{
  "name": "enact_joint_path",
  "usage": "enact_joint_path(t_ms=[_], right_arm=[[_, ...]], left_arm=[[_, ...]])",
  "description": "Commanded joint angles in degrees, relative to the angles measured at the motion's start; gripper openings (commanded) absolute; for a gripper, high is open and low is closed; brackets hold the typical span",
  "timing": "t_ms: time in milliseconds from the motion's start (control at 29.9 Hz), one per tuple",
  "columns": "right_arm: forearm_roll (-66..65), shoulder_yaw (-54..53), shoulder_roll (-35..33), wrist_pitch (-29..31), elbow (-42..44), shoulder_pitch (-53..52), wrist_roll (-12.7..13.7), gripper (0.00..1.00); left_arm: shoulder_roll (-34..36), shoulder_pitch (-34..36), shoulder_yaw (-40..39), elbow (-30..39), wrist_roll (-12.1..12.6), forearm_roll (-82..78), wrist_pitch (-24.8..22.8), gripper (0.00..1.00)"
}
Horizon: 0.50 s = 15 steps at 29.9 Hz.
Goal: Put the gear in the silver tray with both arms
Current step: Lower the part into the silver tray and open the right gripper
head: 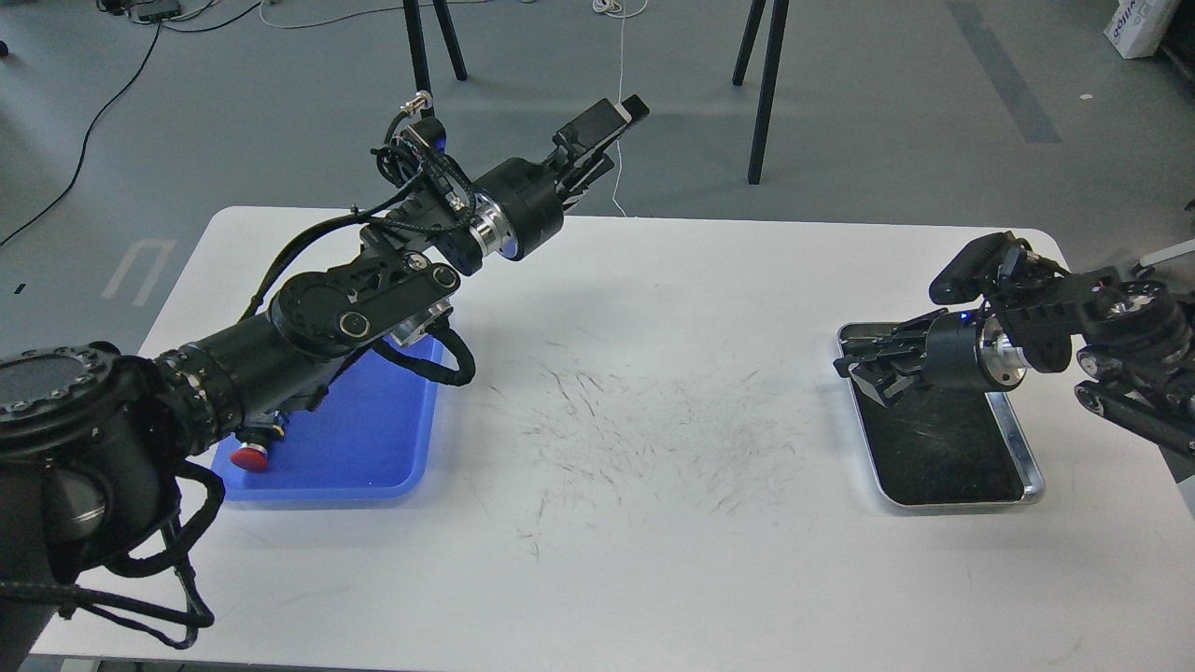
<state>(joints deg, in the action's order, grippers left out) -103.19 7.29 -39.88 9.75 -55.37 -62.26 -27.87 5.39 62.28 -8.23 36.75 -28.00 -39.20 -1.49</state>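
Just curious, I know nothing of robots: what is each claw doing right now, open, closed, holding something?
Left gripper: raised beyond the table's far edge; fingers wide open, holding nothing.
Right gripper: over the silver tray; too dark to tell.
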Motion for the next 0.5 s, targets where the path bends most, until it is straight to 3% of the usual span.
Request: enact_joint_path(t_ms=[0,468], right_arm=[[0.0,0.01,-2.48,0.0,-0.18,0.21,-0.08,0.19],[-0.09,1.06,-6.35,0.53,0.0,3.9,-0.13,0.2]], left_arm=[[-0.11,-0.49,0.06,-0.01,0.0,0.0,0.0,1.0],[-0.73,-1.28,0.06,-0.28,0.0,-0.09,0.7,1.0]])
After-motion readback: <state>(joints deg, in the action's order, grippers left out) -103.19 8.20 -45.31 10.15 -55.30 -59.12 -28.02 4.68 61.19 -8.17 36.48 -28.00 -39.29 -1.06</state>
